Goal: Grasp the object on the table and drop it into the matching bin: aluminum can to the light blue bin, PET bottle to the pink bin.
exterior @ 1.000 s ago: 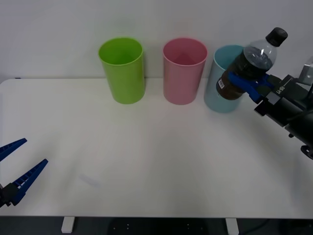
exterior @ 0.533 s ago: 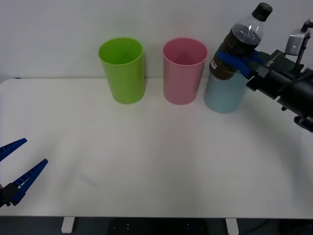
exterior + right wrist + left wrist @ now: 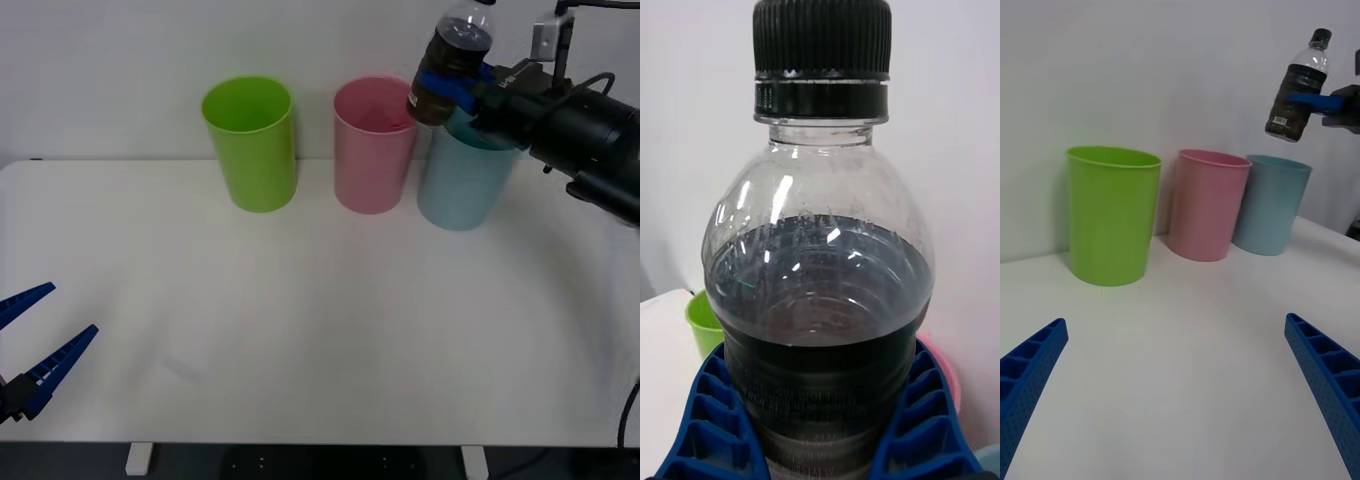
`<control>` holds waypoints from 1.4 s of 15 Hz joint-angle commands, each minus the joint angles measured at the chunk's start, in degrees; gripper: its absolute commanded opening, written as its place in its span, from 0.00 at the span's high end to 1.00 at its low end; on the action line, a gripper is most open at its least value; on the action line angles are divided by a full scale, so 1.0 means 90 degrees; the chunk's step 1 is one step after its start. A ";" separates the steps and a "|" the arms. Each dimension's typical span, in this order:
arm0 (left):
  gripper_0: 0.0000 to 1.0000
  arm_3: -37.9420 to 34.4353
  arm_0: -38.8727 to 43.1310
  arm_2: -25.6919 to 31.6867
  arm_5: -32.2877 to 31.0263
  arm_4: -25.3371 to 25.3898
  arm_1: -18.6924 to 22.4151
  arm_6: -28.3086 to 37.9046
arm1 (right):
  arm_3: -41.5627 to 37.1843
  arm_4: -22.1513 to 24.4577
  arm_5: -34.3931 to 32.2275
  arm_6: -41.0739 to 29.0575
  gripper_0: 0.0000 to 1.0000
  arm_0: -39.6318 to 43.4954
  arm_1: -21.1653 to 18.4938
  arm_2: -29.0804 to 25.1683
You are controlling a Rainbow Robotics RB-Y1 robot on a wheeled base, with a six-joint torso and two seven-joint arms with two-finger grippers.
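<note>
The PET bottle [image 3: 452,58], clear with dark liquid and a black cap, hangs tilted in the air with my right gripper [image 3: 455,88] shut around its body. In the front view it sits above the gap between the pink bin [image 3: 375,150] and the light blue bin [image 3: 462,185], higher than both rims. The left wrist view places the bottle [image 3: 1296,86] above the light blue bin [image 3: 1270,204], beside the pink bin [image 3: 1206,204]. Close up, the bottle [image 3: 820,285] stands between the blue fingers [image 3: 704,420]. My left gripper [image 3: 30,350] hangs open well above the table's near left.
A lime green bin [image 3: 250,145] stands left of the pink one, all three in a row at the back edge of the white table [image 3: 320,330]. A plain wall rises just behind the bins.
My right gripper has carried the bottle up and to the left, from in front of the light blue bin to above the bins' rims. The left arm has stayed still.
</note>
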 commanded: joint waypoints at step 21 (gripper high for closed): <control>0.00 0.0000 0.0000 0.0000 0.0000 0.0000 0.0000 0.0000 | 0.3481 0.1224 0.0817 0.1164 0.09 -0.2520 0.1457 0.0027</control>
